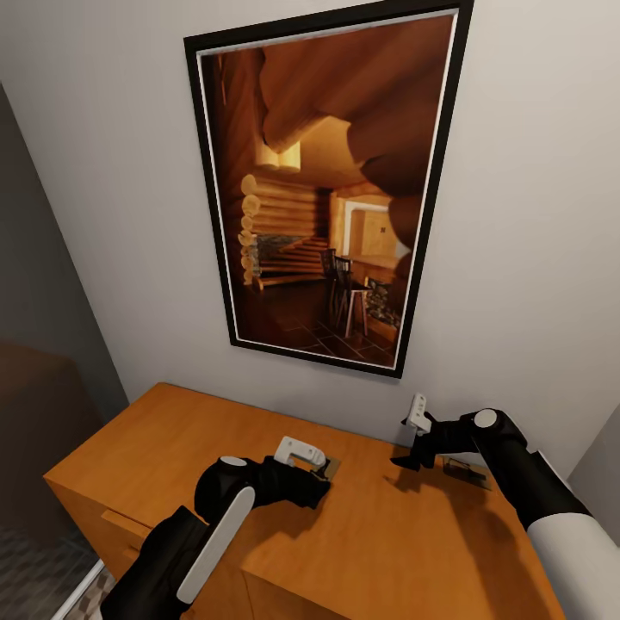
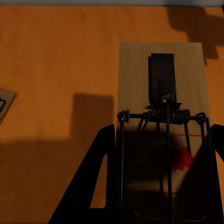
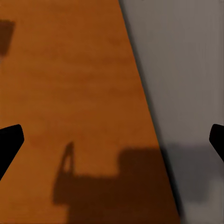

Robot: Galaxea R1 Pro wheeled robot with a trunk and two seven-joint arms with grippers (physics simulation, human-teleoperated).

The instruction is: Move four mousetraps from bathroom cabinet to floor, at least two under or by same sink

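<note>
Nearest, the left gripper [image 1: 320,482] reaches over the orange-brown cabinet [image 1: 155,448] top, its fingers [image 2: 100,182] spread wide on either side of a mousetrap [image 2: 161,121] that lies flat on the wood; the pads stand just outside the board's edges and whether they touch it cannot be told. That trap shows its dark spring coil, wire bar and a red mark. Another mousetrap [image 2: 4,105] peeks in at the edge of the left wrist view, flat on the same top. Farther right, the right gripper [image 1: 406,461] hangs over the cabinet near the wall, fingers [image 3: 9,140] released and wide apart, grasping nothing. Just right of it a third mousetrap [image 1: 465,470] lies on the wood. Beyond, a black-framed picture [image 1: 323,189] of a log cabin interior hangs on the grey wall [image 1: 534,215].
</note>
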